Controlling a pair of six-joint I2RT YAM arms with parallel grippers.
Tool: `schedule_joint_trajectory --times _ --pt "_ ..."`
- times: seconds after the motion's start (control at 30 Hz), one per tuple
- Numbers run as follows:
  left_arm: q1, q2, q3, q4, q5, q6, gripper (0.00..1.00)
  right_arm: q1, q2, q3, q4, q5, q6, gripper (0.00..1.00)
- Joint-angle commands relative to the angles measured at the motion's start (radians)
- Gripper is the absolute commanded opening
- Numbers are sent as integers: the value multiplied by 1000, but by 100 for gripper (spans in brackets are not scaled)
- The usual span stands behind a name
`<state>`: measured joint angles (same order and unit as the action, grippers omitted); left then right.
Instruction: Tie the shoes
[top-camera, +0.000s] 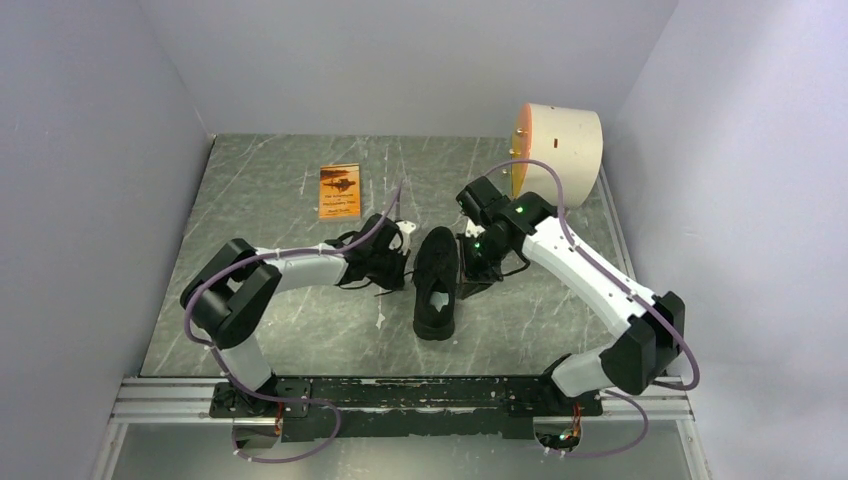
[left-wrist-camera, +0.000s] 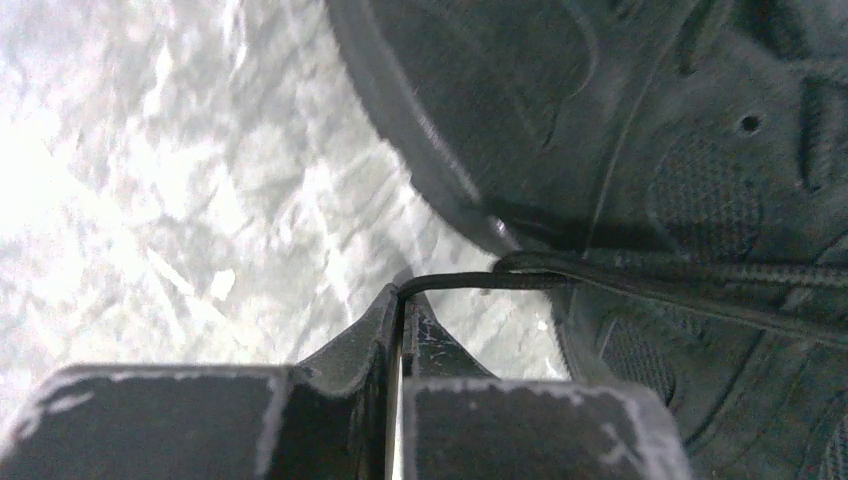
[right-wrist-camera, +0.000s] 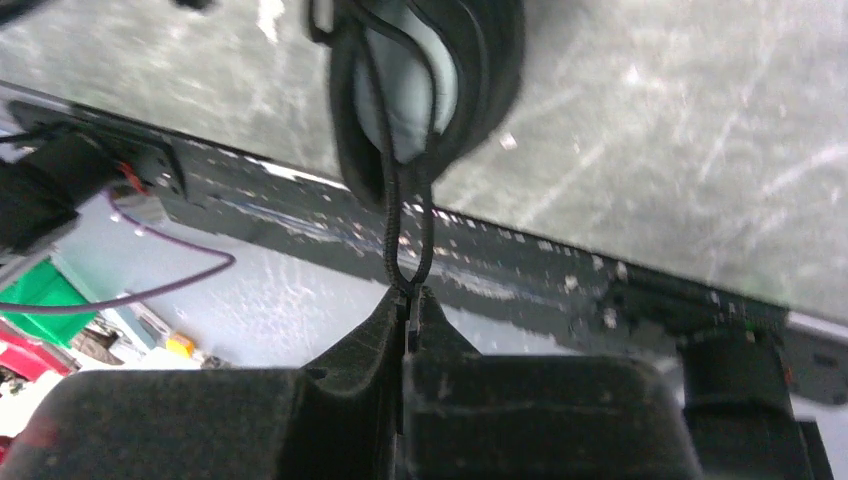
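The black sneaker lies in the middle of the grey mat, with a pale patch showing in its opening. My left gripper is at the shoe's left side. In the left wrist view that gripper is shut on a thin black lace, which runs taut to the right into the shoe. My right gripper is at the shoe's right side. The right wrist view shows it shut on a loop of lace that hangs from the shoe.
An orange booklet lies on the mat at the back left. A white drum with an orange face stands at the back right. Pale walls close in three sides, and a metal rail runs along the near edge.
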<state>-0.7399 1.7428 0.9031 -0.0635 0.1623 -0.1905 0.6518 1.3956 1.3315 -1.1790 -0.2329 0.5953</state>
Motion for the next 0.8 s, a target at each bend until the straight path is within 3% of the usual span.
schedule_joint_trajectory --times 0.0,0.13,0.2,0.4,0.63,0.67,0.77 --pt "8 -25 -56 -227 -103 -108 5 -4 10 13 -218 3 41 0" --pt "7 -103 -38 -255 -159 -151 5 -4 -51 -89 -215 -36 121 0" --pt "7 -148 -41 -261 -189 -174 5 -16 -61 -113 -215 47 151 0" --pt "7 -245 -55 -298 -249 -260 5 -54 2 -23 -217 492 368 0" --pt "7 -334 -56 -392 -342 -321 5 -65 -85 -48 -215 576 637 0" --pt "7 -342 -52 -400 -349 -326 5 -66 -127 -52 -195 610 647 0" --pt "7 -356 -27 -414 -346 -332 5 -64 -275 -92 113 644 430 0"
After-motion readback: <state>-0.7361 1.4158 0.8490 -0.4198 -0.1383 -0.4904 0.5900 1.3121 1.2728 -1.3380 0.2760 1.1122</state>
